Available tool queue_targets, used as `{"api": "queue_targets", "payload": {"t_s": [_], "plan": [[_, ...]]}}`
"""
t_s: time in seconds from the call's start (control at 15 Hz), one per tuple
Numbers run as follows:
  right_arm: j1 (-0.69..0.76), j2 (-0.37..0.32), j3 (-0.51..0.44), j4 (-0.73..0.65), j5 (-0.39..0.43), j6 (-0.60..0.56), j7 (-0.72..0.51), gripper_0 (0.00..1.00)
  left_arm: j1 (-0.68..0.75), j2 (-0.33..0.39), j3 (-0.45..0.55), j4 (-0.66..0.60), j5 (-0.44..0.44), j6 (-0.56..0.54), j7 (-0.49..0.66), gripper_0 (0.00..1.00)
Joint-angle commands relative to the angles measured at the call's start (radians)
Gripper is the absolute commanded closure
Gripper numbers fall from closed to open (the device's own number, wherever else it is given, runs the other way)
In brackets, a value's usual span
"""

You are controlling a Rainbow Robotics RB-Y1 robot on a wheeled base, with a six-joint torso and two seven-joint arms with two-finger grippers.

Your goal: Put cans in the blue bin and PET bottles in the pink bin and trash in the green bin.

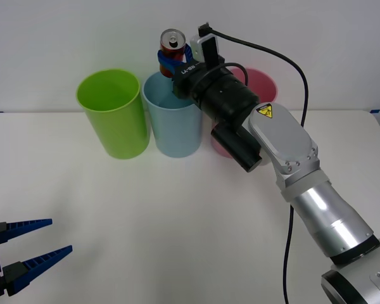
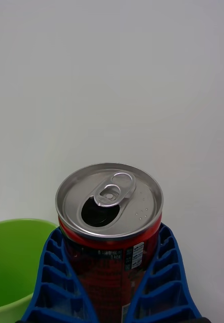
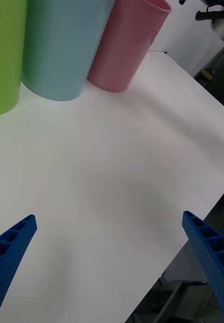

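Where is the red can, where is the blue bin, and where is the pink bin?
red can [image 2: 109,197], right wrist view, on its silver top by the pull tab.
blue bin [image 1: 174,130], front view, on its front wall.
pink bin [image 3: 124,48], left wrist view, on its side wall.

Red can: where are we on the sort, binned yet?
Not yet. The right gripper is shut on the red can, holding it upright above the blue bin's mouth, so the pickup looks done and the release is left. The green bin and pink bin stand either side. The left gripper waits open, low over the table.
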Motion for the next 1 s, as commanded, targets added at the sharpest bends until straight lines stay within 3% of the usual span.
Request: {"api": "queue_targets", "payload": {"t_s": [0.07,1.0], "plan": [[-0.033,0.004,0.003,0.059,0.003,0.000,0.000,1.00,0.000,0.000,0.000,0.000,0.000,0.000,0.000,0.00],[-0.030,-0.026,0.041,0.082,0.005,0.003,-0.029,1.00,0.000,0.000,0.000,0.000,0.000,0.000,0.000,0.00]]}}
